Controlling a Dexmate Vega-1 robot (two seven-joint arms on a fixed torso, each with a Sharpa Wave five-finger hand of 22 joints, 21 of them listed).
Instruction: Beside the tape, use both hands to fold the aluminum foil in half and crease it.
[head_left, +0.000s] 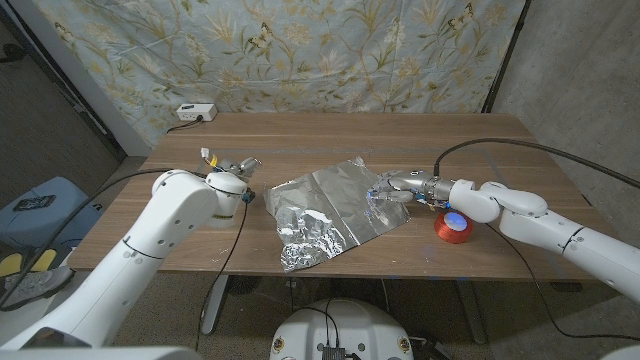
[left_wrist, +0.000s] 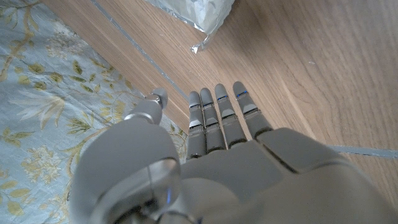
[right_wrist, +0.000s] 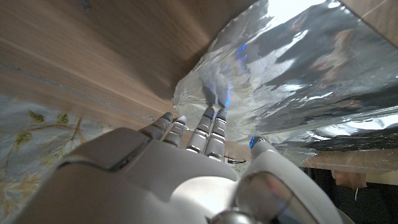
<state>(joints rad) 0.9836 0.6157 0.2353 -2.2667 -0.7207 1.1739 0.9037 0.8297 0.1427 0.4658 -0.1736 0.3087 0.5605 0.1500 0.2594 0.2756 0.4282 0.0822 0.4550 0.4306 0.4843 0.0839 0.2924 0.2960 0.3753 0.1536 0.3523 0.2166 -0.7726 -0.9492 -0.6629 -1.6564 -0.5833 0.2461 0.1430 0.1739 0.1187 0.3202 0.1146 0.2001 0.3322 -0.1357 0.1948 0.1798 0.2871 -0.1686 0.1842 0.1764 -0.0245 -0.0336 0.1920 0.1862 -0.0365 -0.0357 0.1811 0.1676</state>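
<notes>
Red tape roll (head_left: 452, 226) with white-blue top sits just beside my right arm, near foil's right edge. White power strip (head_left: 195, 112) at table's (head_left: 330, 135) far left edge, before floral curtain (head_left: 300, 50). Crumpled aluminum foil sheet (head_left: 330, 212) lies mid-table. My right hand (head_left: 400, 187) touches foil's right edge; grip, I cannot tell. My left hand (left_wrist: 217, 124), fingers straight, together, holds nothing, near foil corner (left_wrist: 202, 18).

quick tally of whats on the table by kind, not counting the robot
foil sheet: 1
red tape roll: 1
white box with a cable at the far edge: 1
total: 3
</notes>
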